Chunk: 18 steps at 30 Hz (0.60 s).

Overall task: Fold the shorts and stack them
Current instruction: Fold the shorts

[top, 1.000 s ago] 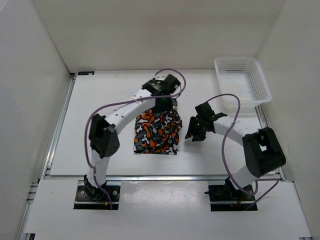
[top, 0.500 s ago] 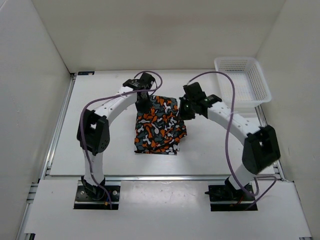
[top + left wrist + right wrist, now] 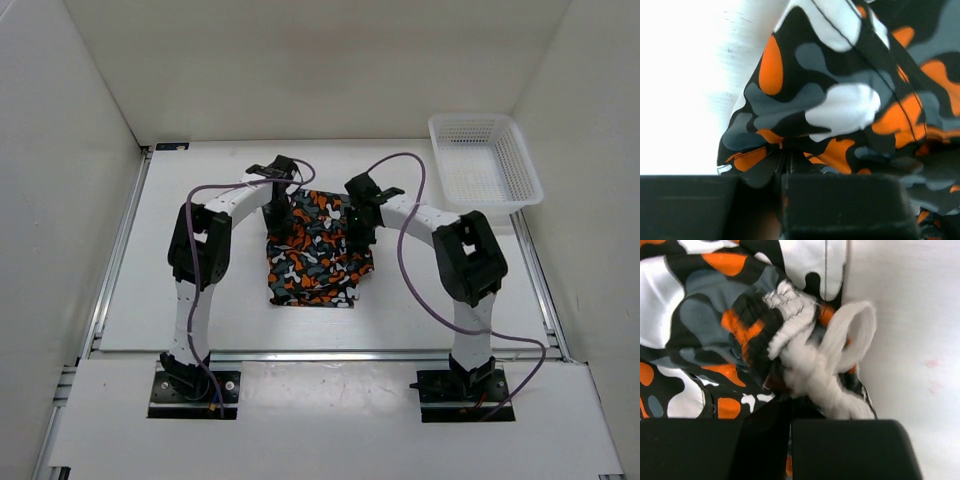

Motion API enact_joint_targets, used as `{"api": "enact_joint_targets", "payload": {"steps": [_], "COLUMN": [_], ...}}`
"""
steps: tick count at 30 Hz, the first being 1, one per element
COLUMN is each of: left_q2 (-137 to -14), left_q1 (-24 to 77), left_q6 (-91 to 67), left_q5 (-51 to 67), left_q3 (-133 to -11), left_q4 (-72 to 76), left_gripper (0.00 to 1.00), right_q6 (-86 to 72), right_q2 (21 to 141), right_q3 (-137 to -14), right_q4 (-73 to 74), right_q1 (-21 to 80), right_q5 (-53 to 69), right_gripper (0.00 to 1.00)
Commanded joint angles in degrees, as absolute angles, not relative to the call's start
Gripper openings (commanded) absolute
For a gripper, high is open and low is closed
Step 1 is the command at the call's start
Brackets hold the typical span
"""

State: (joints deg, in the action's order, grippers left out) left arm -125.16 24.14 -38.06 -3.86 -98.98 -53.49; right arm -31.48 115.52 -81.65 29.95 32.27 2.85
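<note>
White desk [image 3: 200,310] with camouflage-print shorts [image 3: 318,262] lying partly folded at its centre. Left pincer [image 3: 281,222] and right pincer [image 3: 357,228] each clamp a side edge. The cloth looks light and limp, best held by its edges; the white drawstring [image 3: 840,360] is knotted

A white counter [image 3: 200,300] is sitting boxed in by three plain white panels: a left wall [image 3: 60,200], a back wall [image 3: 320,70] and a right wall [image 3: 590,160]. A silvery metal rail [image 3: 118,250] is running along the counter's left edge, a front rail [image 3: 320,353] is crossing its near edge, and a white board [image 3: 330,420] is lying just in front of that. Bright, even light is falling from above, throwing only soft shadows and washing the counter almost blank in the left wrist view.
</note>
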Motion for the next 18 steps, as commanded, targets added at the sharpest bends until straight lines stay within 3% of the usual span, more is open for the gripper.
{"api": "enact_joint_targets", "payload": {"steps": [1,4,5,6,7,10,14,18], "left_q2": [-116.47,-109.55,-107.68,-105.75,-101.90,-93.82,-82.93,-71.92], "left_q1": [24.87,25.40,25.40,25.92,25.93,25.93,25.93,25.32], "left_q6": [-35.16,-33.22,-32.35,-32.34,-31.82,-31.20,-31.81,-33.22], "left_q5": [-2.90,-2.90,-2.90,-2.90,-2.90,-2.90,-5.18,-8.61], "left_q3": [-102.12,-103.89,-104.58,-104.59,-104.59,-101.44,-94.85,-86.33], "left_q4": [-53.52,-55.37,-56.24,-56.86,-56.87,-56.87,-56.87,-57.56], "left_gripper": [0.24,0.55,0.77,0.83,0.90,0.91,0.91,0.92], "right_q6": [-31.29,-29.89,-29.36,-29.36,-29.36,-29.36,-31.37,-33.31], "right_q2": [104.19,94.59,92.31,88.02,86.06,80.00,73.05,65.40], "right_q3": [-82.71,-82.71,-82.71,-82.71,-82.18,-80.87,-75.69,-69.97], "right_q4": [32.69,34.89,35.68,37.60,38.75,44.62,49.31,51.94], "right_q1": [32.34,32.34,32.34,32.34,32.34,31.82,31.82,31.20], "right_q5": [-3.32,-10.51,-12.81,-15.09,-17.47,-27.22,-36.01,-36.83], "right_gripper": [0.05,0.49,0.71,0.78,0.83,0.91,0.93,0.94]}}
